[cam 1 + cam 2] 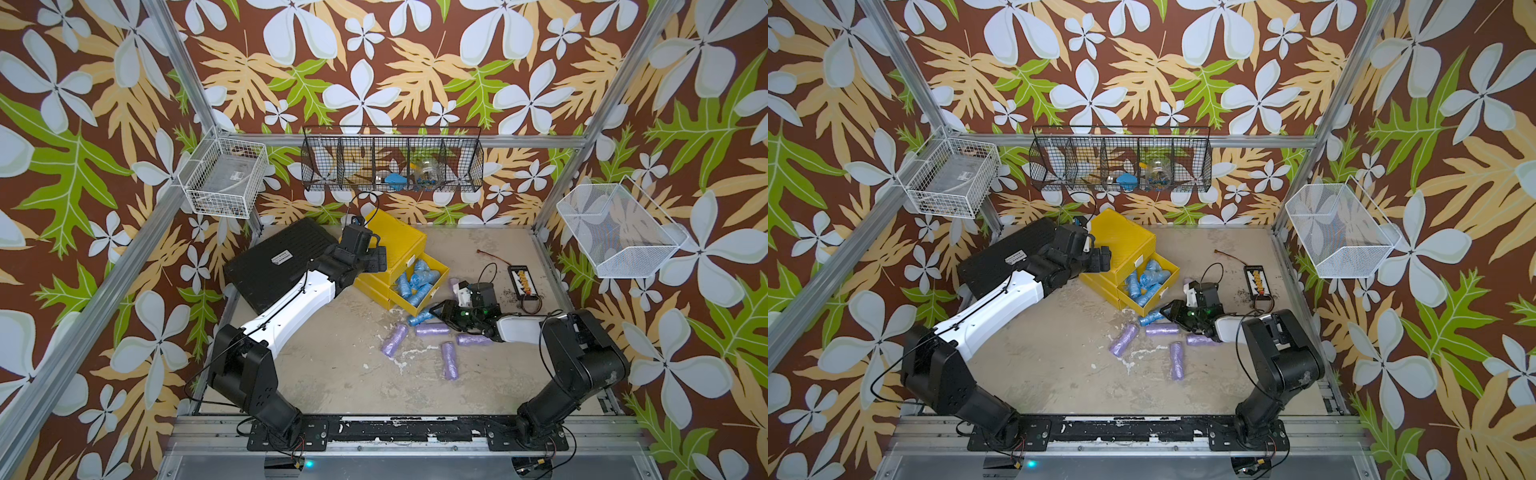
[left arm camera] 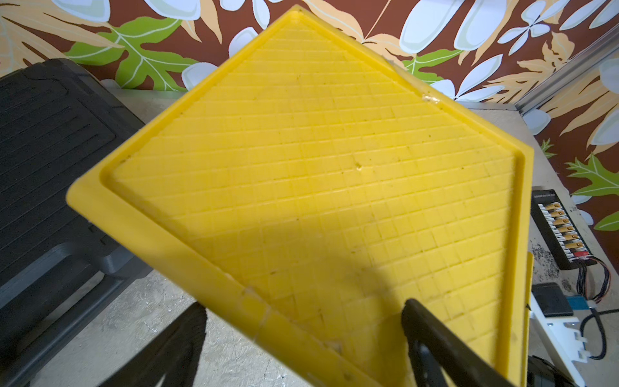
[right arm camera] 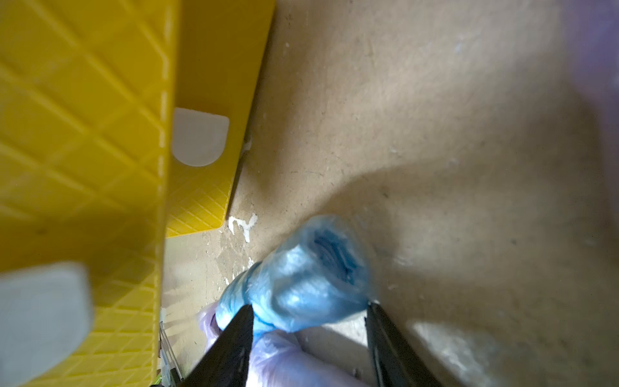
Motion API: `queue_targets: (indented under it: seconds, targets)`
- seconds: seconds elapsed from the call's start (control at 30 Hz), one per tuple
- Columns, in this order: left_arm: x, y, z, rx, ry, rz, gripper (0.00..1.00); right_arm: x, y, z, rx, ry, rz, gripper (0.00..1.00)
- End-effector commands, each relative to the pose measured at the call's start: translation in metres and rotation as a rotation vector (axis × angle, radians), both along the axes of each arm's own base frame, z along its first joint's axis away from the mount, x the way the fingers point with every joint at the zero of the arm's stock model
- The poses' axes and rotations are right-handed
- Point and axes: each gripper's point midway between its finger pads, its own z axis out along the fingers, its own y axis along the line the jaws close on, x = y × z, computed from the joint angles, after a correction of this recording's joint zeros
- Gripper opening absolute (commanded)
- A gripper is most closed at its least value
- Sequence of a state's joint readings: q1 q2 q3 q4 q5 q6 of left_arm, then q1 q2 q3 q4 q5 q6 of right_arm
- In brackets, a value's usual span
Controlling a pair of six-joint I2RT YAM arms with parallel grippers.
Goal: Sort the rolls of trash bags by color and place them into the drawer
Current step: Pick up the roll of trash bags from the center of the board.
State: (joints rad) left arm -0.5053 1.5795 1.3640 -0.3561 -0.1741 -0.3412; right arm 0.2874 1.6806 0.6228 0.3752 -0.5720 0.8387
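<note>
Blue roll sits between my right hand's half-parted fingers; I cannot tell if it grips. My left hand gapes wide, empty, over the yellow cabinet

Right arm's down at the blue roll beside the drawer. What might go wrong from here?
1. A lilac roll lies right against the blue roll that the right gripper straddles; closing could catch both and drop lilac among the blues.
2. The wall of the open drawer stands close beside that gripper; lifting could clip it and shove the drawer.
</note>
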Motion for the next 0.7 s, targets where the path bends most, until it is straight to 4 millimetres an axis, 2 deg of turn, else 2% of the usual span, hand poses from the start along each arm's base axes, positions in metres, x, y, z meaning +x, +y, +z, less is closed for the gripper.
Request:
queue_targets:
  seconds: [0.0,0.2,0.47,0.63,0.67]
  targets:
    - [-0.003,-0.005,-0.001,-0.018,0.006,-0.030,0.92,0.008,0.001,0.000,0.033,0.004,-0.045,0.56]
    - [-0.004,-0.005,-0.003,-0.025,0.011,-0.031,0.92,0.014,0.004,-0.013,0.065,0.048,-0.079,0.52]
    - [-0.006,-0.007,-0.003,-0.041,0.016,-0.036,0.90,0.010,0.000,-0.018,0.084,0.062,-0.119,0.15]
    - [-0.008,-0.006,-0.002,-0.042,0.015,-0.035,0.90,0.008,-0.010,-0.008,0.088,0.043,-0.132,0.00]
    - [-0.008,-0.007,-0.003,-0.043,0.017,-0.036,0.90,0.008,-0.013,-0.003,0.091,0.033,-0.134,0.00]
